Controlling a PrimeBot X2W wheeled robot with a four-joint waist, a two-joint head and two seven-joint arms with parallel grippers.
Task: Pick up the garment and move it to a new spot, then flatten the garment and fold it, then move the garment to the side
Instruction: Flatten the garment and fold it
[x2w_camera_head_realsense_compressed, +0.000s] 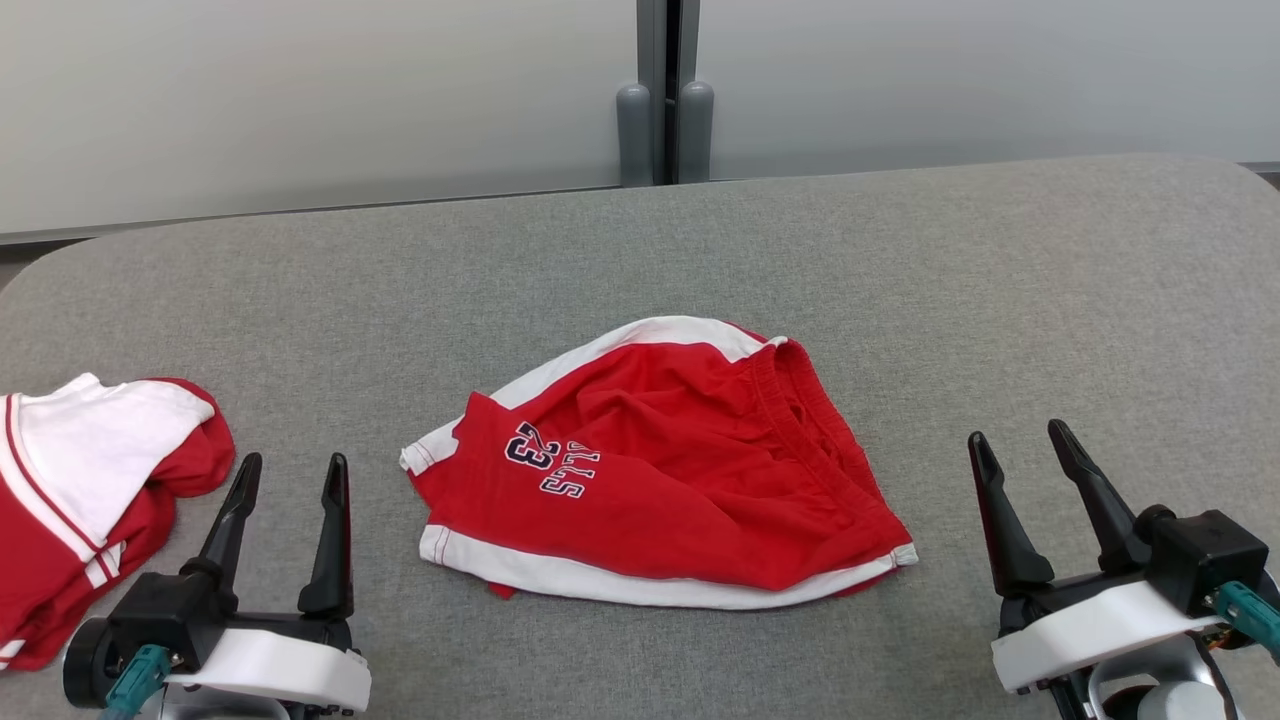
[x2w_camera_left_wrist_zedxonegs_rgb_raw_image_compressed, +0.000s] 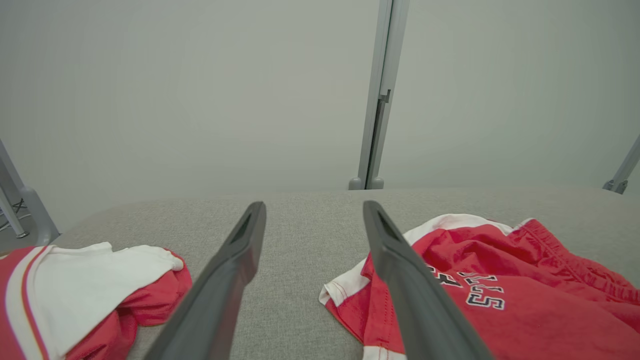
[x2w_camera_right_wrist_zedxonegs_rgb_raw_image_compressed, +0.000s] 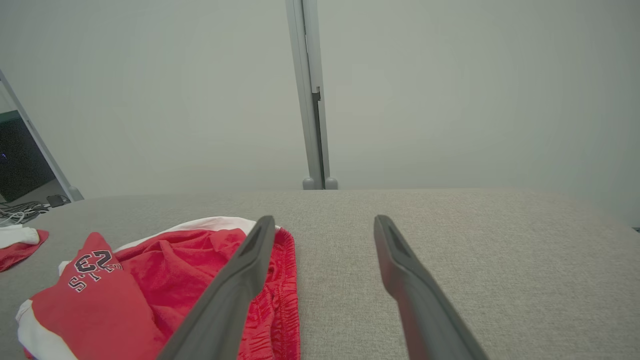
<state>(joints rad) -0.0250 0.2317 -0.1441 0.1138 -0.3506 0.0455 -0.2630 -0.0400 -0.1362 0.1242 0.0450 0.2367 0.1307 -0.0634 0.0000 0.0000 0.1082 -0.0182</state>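
Red shorts lie crumpled at the middle of the table
The left gripper and right gripper flank them, not touching; both jaws spread wide, holding nothing; another red-and-white garment lies beside the left gripper.

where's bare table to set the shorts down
Free: the far strip of table between the shorts and the back edge, and the right side from the shorts out past the right end effector. Crowded: the near left, where the other garment lies beside the left end effector.
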